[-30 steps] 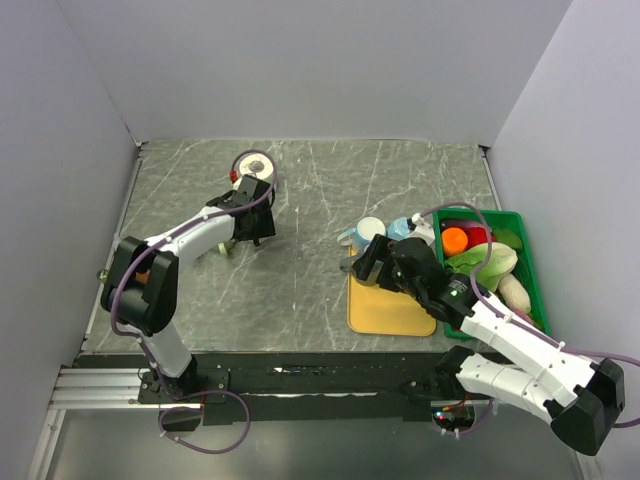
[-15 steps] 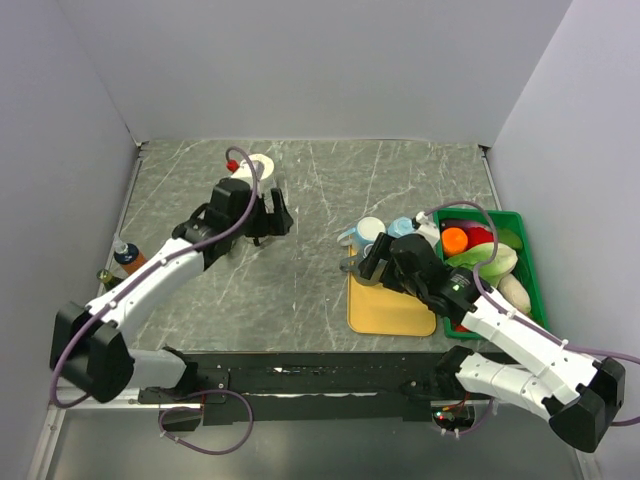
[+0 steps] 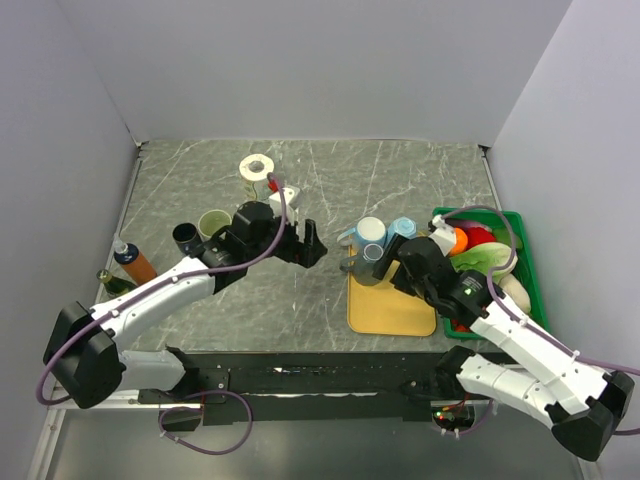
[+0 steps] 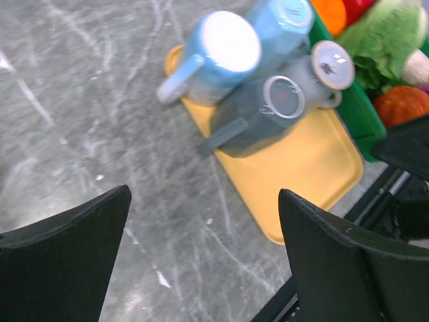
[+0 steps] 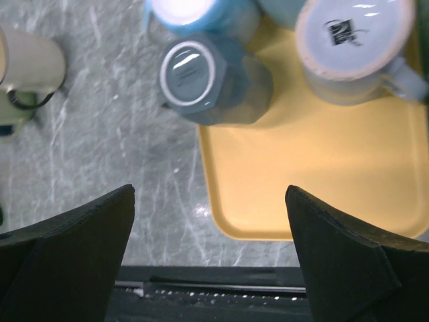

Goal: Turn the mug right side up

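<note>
A pale green mug (image 3: pixel 213 224) stands mouth up on the table, apart from both grippers; it shows at the left edge of the right wrist view (image 5: pixel 30 64). Several mugs stand bottom up on the far end of a yellow tray (image 3: pixel 400 315): a light blue one (image 3: pixel 370 231) (image 4: pixel 228 43), a grey-blue one (image 3: pixel 372 258) (image 5: pixel 201 77) and a grey one (image 5: pixel 355 43). My left gripper (image 3: pixel 308 245) (image 4: pixel 204 194) hangs open over bare table, left of the tray. My right gripper (image 3: pixel 388 262) (image 5: pixel 209 191) is open above the tray's near part.
A dark cup (image 3: pixel 186 236) stands beside the pale green mug. Two bottles (image 3: pixel 133 262) stand at the left edge, and a tape roll (image 3: pixel 256 167) lies at the back. A green basket (image 3: pixel 530 270) of vegetables sits right of the tray.
My left gripper opened and swung right from the back-left toward the tray, uncovering the pale green mug and dark cup. The right arm shifted slightly right.
</note>
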{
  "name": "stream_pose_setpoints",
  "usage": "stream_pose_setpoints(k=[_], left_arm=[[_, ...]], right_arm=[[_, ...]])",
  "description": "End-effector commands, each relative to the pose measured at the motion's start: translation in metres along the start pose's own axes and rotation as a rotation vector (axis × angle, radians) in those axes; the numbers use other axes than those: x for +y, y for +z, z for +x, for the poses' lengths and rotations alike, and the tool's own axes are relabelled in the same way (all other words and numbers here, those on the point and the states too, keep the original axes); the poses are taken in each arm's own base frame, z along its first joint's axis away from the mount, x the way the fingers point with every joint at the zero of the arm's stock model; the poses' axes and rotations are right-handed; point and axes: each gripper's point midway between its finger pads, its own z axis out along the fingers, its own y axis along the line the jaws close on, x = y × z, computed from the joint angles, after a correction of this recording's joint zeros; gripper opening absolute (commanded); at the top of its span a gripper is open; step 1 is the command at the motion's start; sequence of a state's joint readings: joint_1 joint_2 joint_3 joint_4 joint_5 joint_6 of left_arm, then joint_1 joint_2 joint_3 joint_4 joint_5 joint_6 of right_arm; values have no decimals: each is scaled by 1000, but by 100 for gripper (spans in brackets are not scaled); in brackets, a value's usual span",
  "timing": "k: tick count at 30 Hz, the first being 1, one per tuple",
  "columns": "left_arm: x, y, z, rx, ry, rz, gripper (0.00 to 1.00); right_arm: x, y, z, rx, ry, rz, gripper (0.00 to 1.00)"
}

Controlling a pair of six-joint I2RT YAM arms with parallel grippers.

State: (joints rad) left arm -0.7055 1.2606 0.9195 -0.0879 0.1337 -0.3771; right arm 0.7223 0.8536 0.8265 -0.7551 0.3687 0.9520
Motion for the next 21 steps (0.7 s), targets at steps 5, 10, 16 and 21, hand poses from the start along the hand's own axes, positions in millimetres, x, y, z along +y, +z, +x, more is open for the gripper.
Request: stream_pose_setpoints(k=[5, 10, 16, 21], left_arm=[[-28, -14, -36, -125, 33, -2, 96], [-34, -31, -29, -145, -10, 17, 96], [-37, -50, -30, -149, 16, 33, 96], [-37, -78, -50, -227, 21, 8, 96]], right_arm=[[-14, 10, -26, -46, -22, 166, 100], [-21, 21, -28, -75, -147, 76, 100], [-19, 26, -22, -61, -137, 37, 100], [6, 35, -9, -39, -5, 17, 100]])
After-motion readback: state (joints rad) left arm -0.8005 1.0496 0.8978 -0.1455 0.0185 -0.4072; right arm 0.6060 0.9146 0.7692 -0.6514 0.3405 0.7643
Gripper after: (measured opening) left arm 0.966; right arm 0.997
